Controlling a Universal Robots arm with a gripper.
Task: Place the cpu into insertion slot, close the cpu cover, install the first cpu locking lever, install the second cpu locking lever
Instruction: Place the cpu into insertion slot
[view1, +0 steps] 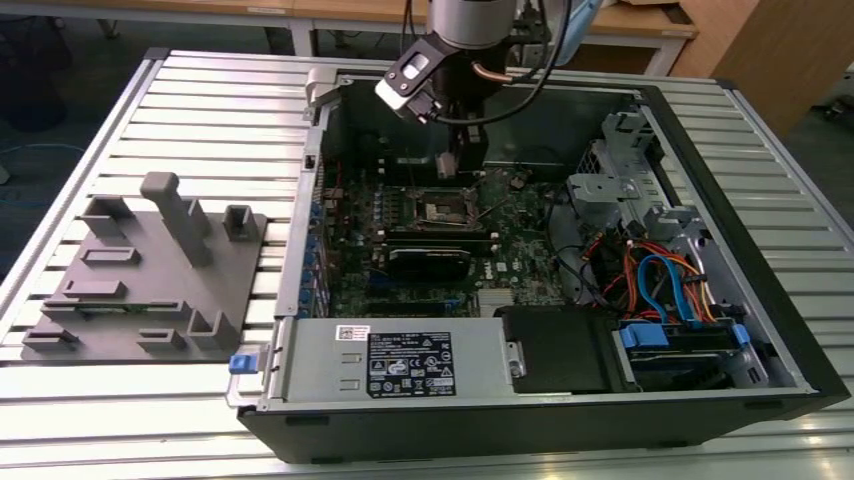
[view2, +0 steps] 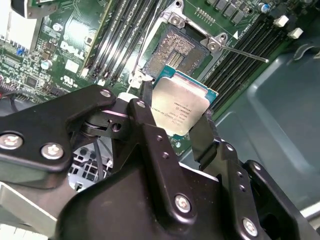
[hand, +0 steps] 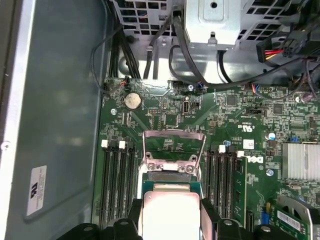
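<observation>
In the exterior view, the end effector (view1: 454, 165) is hanging inside the computer case (view1: 534, 435), just above the insertion slot (view1: 441, 210). In the second wrist view, it is squeezing the cpu (view2: 181, 107) by two edges. The chip is tilting, with its silver top showing. In the first wrist view, the cpu cover (hand: 174, 133) is lying flipped open.

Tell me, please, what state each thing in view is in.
gripper: shut on the cpu.
cpu: held in the air near the slot, not seated.
slot: uncovered and empty.
cover: swung up, open.
lever: unlatched, sticking out free.
case: lying on its side, open.
</observation>
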